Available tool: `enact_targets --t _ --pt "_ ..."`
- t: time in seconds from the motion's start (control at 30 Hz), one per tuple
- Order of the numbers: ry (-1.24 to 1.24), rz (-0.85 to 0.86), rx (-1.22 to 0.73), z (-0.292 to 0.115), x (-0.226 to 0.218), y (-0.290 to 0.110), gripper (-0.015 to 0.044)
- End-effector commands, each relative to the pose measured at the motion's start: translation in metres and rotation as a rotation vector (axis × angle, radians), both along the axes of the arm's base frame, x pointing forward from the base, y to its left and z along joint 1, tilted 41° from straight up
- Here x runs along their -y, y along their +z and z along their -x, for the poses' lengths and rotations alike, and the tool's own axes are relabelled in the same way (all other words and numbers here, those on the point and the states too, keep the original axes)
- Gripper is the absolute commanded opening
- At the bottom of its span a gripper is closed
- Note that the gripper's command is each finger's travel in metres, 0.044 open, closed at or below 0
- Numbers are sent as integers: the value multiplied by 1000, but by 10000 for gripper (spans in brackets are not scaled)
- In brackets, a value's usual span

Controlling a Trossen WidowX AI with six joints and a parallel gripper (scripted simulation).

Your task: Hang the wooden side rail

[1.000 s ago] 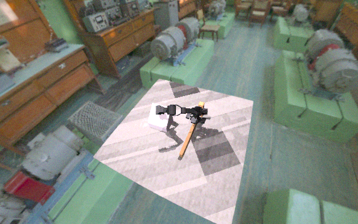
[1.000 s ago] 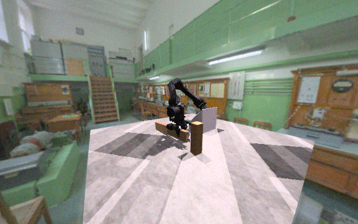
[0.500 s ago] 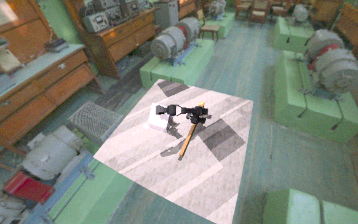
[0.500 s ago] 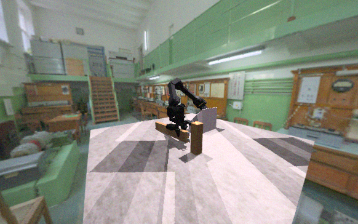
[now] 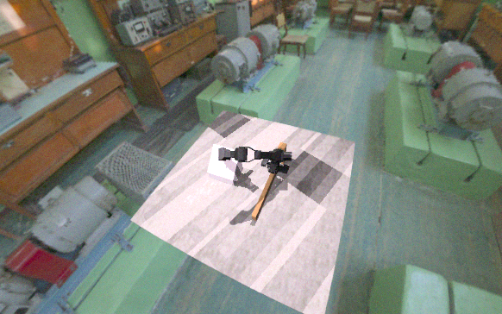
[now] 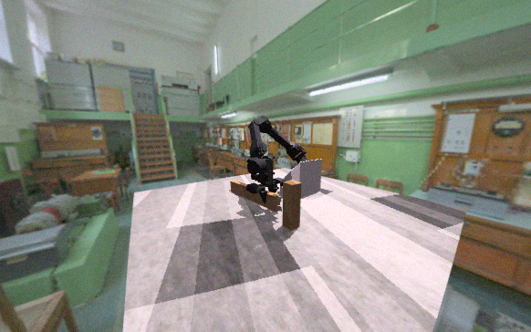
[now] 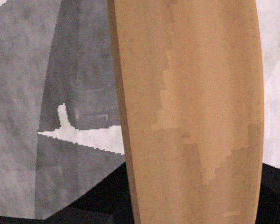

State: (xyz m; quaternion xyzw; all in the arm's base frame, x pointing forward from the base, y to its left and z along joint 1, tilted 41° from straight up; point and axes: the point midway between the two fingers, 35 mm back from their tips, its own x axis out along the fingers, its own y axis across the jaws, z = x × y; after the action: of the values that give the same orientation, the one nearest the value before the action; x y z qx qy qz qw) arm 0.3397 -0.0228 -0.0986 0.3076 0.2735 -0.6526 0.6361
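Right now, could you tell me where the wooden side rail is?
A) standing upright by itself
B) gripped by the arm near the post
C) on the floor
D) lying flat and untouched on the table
B: the gripper is shut on the wooden side rail beside the headboard post.

An old electrical engineering teaching laboratory or workshop hall. Large grey electric motors (image 5: 468, 92) sit on green plinths (image 5: 442, 151), wooden benches (image 5: 171, 47) carry instruments with dials (image 5: 134, 30), and wall panels hold gauges (image 6: 506, 126). A wooden staircase (image 6: 151, 148) climbs to a green gallery (image 6: 336, 41).
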Motion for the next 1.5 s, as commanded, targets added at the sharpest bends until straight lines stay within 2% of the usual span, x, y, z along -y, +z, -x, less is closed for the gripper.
enact_targets --t 0.0,1.47 --pt "14 -6 12 -4 -8 2 0" --pt "14 -6 12 -3 -10 -3 0"
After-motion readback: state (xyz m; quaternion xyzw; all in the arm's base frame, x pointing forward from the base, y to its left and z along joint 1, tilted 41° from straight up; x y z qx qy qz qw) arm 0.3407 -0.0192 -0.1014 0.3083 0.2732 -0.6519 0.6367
